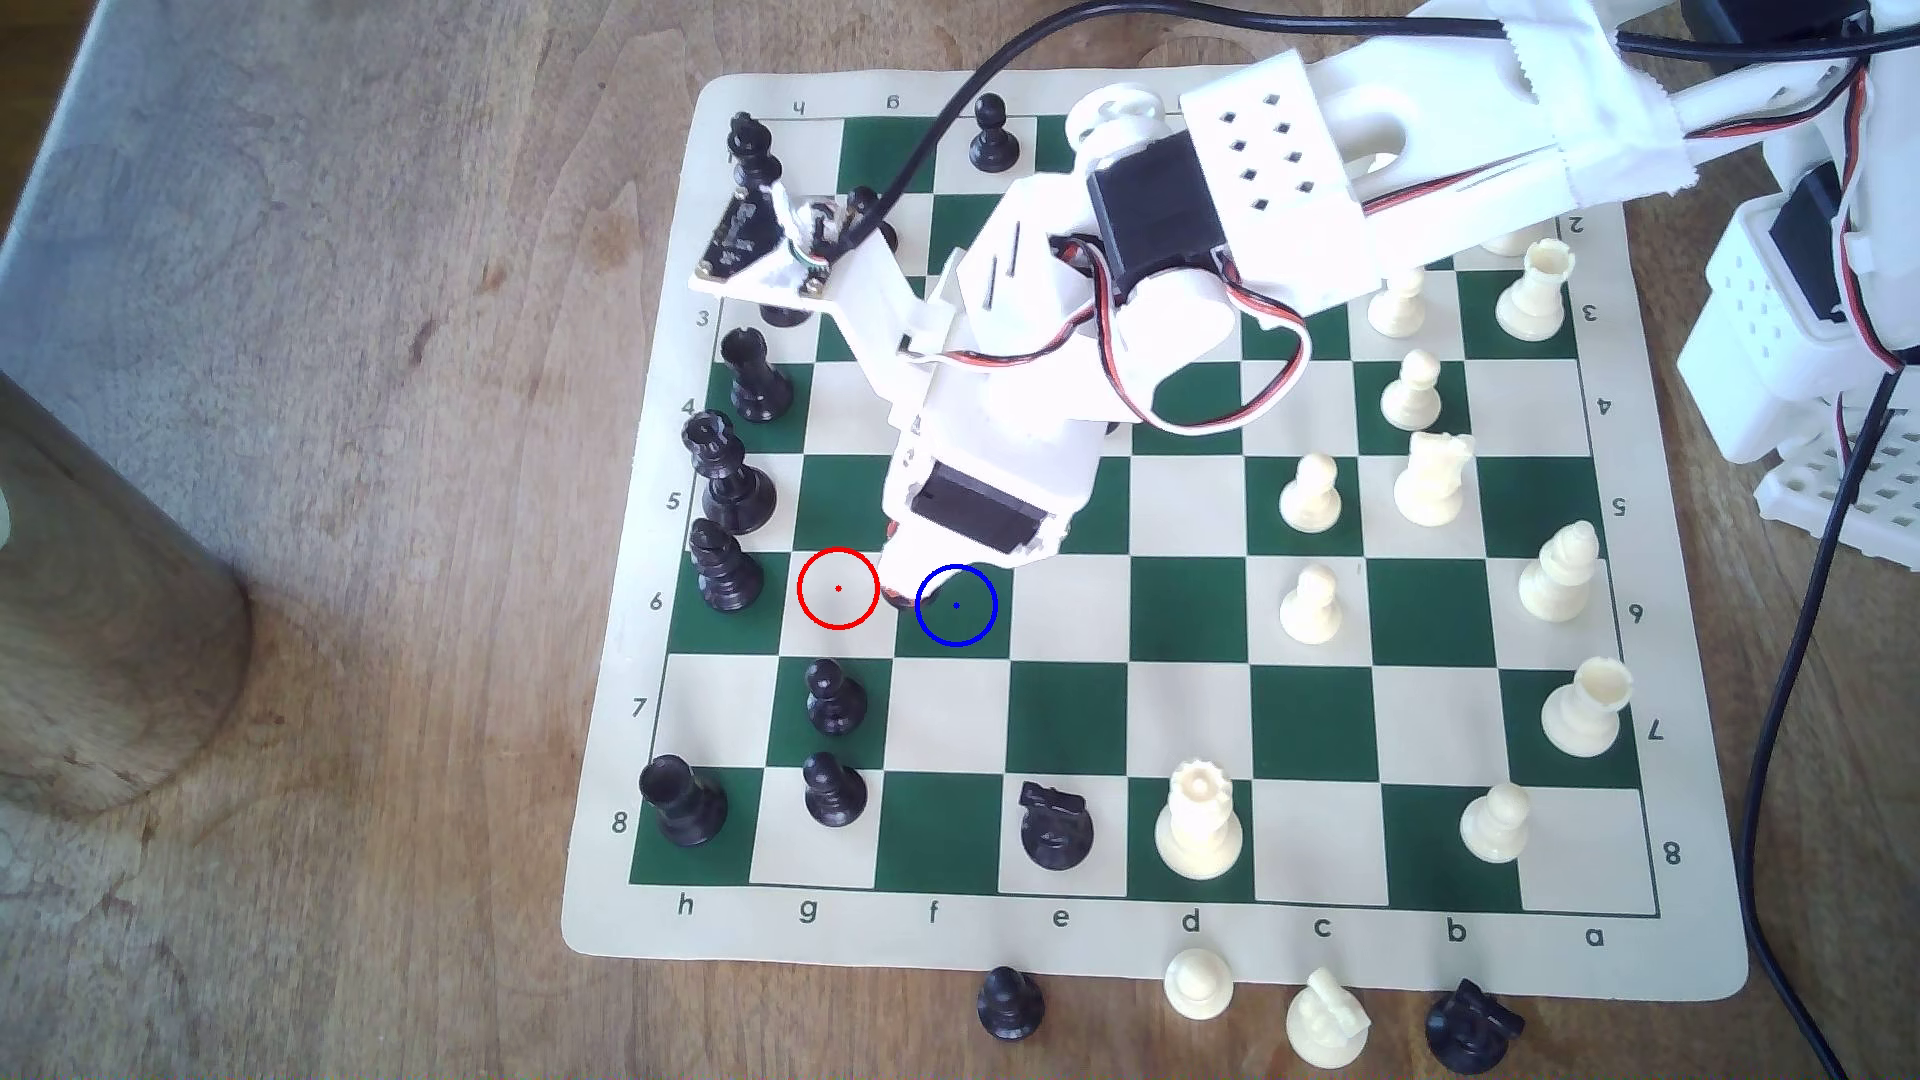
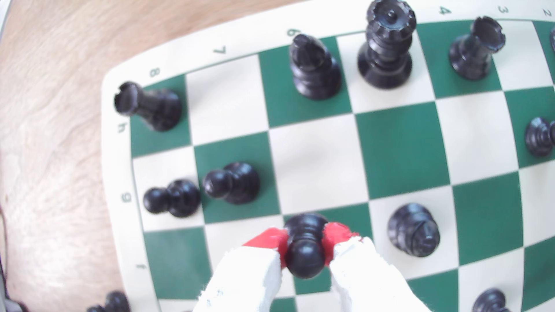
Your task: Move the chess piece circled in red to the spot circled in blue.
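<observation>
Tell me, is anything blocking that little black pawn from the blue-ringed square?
Nothing visible does. The gripper is shut on the black pawn, whose base sits over a green square. In the exterior view the blue-ringed square holds no other piece.

Board [image 1: 1164,940] border: a–h, 2–8

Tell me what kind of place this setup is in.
Probably a home or hobby workspace, not a factory: a roll-up chess mat lies on a worn wooden table, loose cables trail across it, and the gripper grips a black pawn.
</observation>
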You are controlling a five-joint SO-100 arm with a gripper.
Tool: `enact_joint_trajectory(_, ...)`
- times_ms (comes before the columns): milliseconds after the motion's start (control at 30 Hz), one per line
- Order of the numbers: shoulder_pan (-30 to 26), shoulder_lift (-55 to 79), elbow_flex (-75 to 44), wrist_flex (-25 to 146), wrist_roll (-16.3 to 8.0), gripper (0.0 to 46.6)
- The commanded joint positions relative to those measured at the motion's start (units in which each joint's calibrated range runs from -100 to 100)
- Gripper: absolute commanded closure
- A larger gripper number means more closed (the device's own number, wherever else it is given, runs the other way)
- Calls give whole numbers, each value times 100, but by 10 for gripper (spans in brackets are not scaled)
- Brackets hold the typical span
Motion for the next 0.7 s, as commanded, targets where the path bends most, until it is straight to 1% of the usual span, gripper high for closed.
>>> enact_joint_trajectory(0, 14, -360, -76, 11, 24, 463)
enact_joint_trajectory(333, 38, -164, 78, 11, 107, 463)
enact_joint_trajectory(667, -56, -20, 132, -96, 83, 463)
